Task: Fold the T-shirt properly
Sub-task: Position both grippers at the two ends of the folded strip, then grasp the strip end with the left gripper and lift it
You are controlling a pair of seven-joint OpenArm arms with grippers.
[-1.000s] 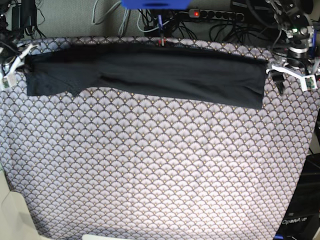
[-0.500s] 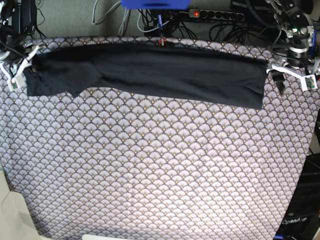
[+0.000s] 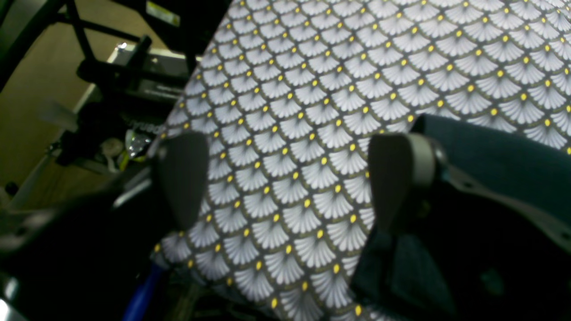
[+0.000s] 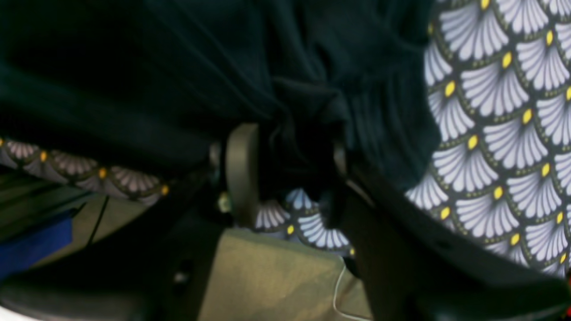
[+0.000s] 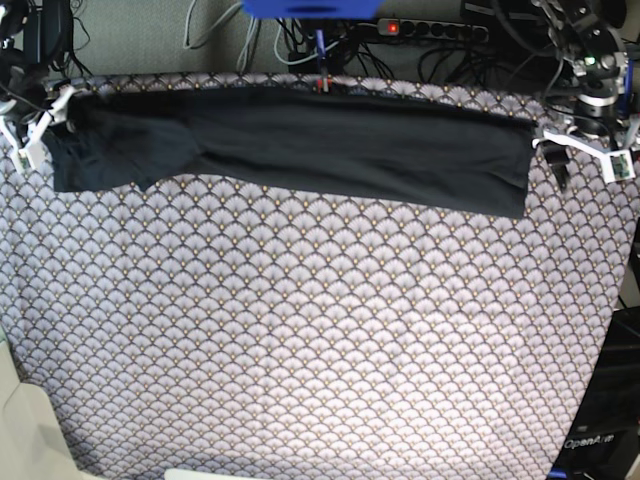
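T-shirt (image 5: 300,148): long folded band, axis left–right along far edge | left end effector (image 3: 285,178): spread, empty | right end effector (image 4: 290,174): parted around cloth

A robotics lab bench: fan-patterned grey tablecloth (image 5: 320,330), black power strip with red switch (image 5: 420,30) and tangled cables at twelve o'clock.

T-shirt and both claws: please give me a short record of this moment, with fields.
garment: black T-shirt, folded into a long strip
position: along the far edge of the patterned tablecloth
left claw: open, empty, beside the strip's end
right claw: jaws parted around bunched cloth at the other end; grip unclear
fold: not finished
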